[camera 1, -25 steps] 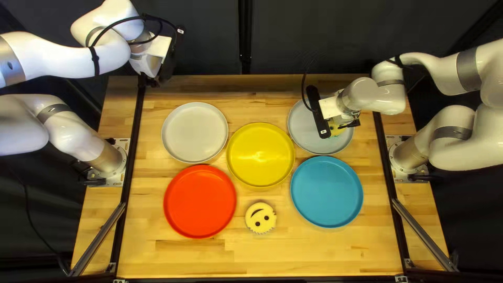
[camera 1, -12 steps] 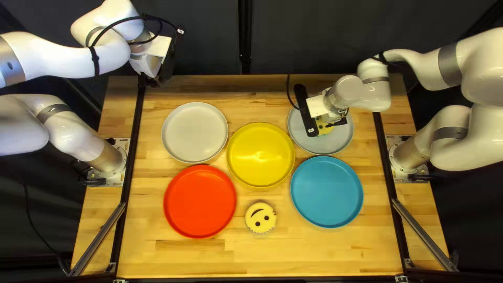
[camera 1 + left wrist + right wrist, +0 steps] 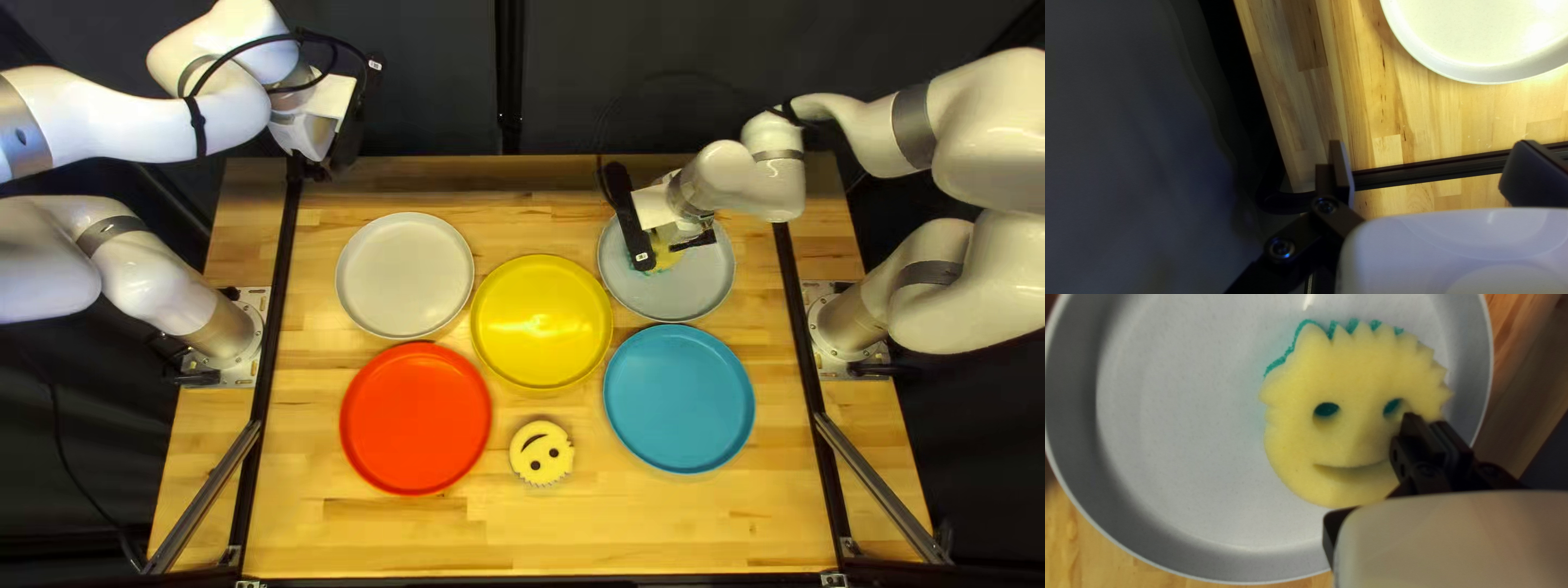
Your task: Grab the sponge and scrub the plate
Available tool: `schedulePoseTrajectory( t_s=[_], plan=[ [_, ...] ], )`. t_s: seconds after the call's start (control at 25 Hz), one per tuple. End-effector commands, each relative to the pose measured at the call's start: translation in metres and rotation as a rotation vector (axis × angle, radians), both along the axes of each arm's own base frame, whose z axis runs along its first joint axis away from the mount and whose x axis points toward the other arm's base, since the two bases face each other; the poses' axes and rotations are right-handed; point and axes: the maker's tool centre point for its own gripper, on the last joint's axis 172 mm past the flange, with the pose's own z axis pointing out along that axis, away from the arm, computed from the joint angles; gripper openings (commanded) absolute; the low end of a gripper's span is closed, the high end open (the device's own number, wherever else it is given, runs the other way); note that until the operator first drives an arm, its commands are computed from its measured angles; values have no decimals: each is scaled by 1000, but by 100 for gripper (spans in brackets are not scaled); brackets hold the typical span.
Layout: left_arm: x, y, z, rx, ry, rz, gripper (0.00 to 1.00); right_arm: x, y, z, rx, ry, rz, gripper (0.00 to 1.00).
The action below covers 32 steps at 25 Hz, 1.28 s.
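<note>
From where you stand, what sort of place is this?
Probably a robotics lab: my left arm and right arm flank a wooden table, a dark curtain hangs behind it, and a smiley-face sponge lies between a red plate and a blue plate.

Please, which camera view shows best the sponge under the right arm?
The right wrist view: it shows the sponge close up, with eyes, mouth and teal edging. The top left view shows only a small part, my right arm covering the rest; the left wrist view shows none.

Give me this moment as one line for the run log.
right gripper: at yellow sponge, grip unclear | sponge: on pale gray plate | left gripper: open, holding nothing
</note>
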Motion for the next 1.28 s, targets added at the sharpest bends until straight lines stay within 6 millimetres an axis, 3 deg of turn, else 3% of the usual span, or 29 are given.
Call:
schedulePoseTrajectory(
  t_s=[0.04,0.24,0.4,0.96,1.12,1.28],
  plan=[
    [0,0,0,0,0,0,100,-22,-1,-2,4,11,-7,0],
    [0,0,0,0,0,0,100,-46,7,2,0,34,-20,0],
    [0,0,0,0,0,0,100,-47,8,1,4,50,-22,0],
    [0,0,0,0,0,0,100,35,-3,4,8,28,21,0],
    [0,0,0,0,0,0,100,32,-11,0,11,30,25,0],
    [0,0,0,0,0,0,100,14,-18,-2,18,38,14,0]
  ],
)
